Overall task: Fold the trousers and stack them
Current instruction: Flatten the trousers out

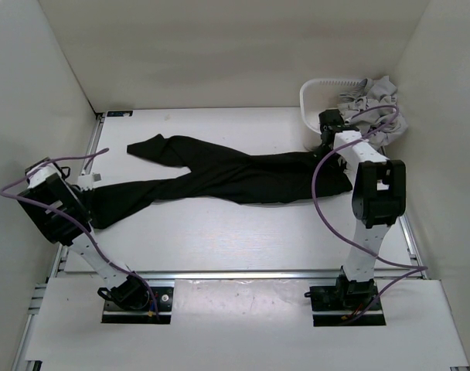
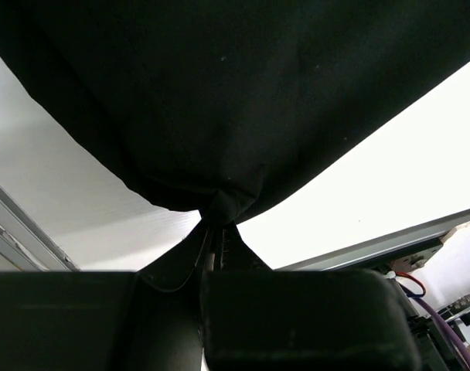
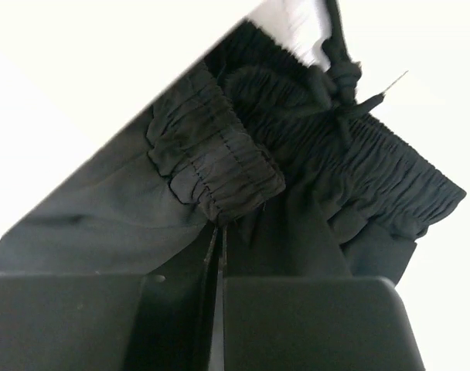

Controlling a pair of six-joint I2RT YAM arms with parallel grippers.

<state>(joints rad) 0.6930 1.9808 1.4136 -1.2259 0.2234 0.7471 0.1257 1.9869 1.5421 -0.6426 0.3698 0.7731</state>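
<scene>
The black trousers [image 1: 235,174] lie stretched across the table, waistband to the right and the two legs splayed to the left. My left gripper [image 1: 86,202] is shut on the end of the near leg at the table's left edge. In the left wrist view the gripper [image 2: 218,226] pinches a bunch of the black fabric [image 2: 243,100]. My right gripper [image 1: 329,141] is at the waist end by the basket. In the right wrist view the gripper [image 3: 219,226] is shut on a fold of the elastic waistband [image 3: 216,166], with the knotted drawstring [image 3: 339,81] beyond it.
A white basket [image 1: 311,91] stands at the back right corner with light grey garments [image 1: 374,104] spilling over it. White walls enclose the table on the left, back and right. A metal rail [image 1: 243,273] runs along the near edge.
</scene>
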